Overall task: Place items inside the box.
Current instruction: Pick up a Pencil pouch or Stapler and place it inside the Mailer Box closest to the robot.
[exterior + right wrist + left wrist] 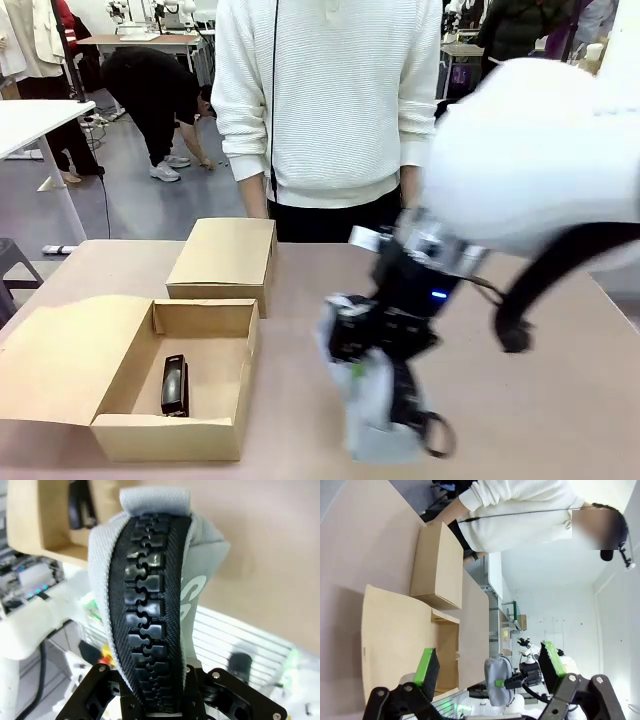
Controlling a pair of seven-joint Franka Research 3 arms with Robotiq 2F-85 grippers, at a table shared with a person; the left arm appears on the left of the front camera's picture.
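My right claw is clenched on the light grey zip pouch, which sits just below it near the surface's near edge, right of the open box. The small black stapler lies inside that box. My left claw is released, its fingers wide apart. A closed box sits just behind the open one, and a person stands at the far edge.

I see the light grey zip pouch pinched upright in my right hand. To the hand's left, the small black stapler lies inside the open box.
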